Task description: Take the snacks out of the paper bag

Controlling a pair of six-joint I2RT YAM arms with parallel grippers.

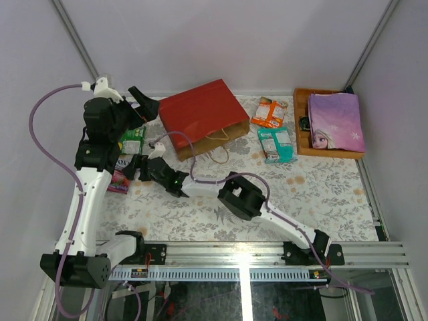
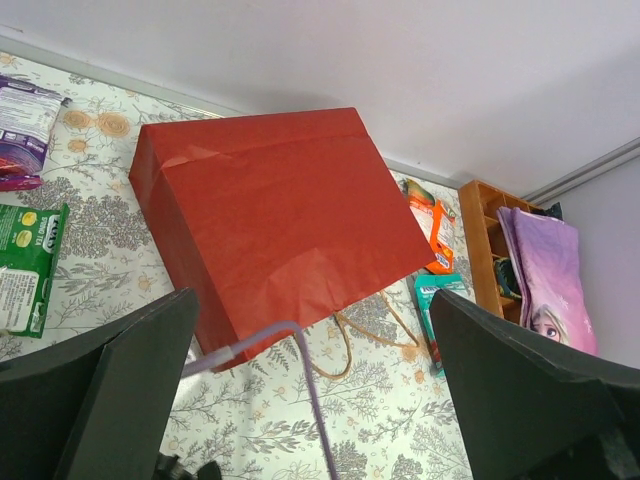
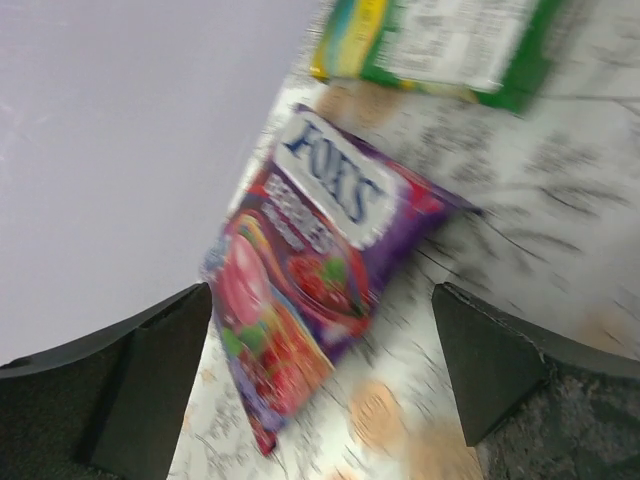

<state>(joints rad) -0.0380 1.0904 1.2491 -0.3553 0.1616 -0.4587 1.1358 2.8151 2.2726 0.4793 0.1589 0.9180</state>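
A: Bag?
B: Red paper bag (image 1: 202,118) lies on its side, mid-table, mouth facing the arms.
A: Grippers?
B: Left gripper (image 2: 315,390) gaping, empty, above the bag. Right gripper (image 3: 320,370) spread wide too, gripping nothing, over the purple packet (image 3: 310,300) lying left of the bag.
A: Step?
B: Between picks, I'd say. Next: reach into the mouth for leftovers; inside isn't visible.

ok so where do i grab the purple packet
Probably the long edge facing away from the wall, mid-length, coming down from above. The purple packet lies flat on the table, so only a top-down pinch of an edge will work, and the green packet crowds its upper end.
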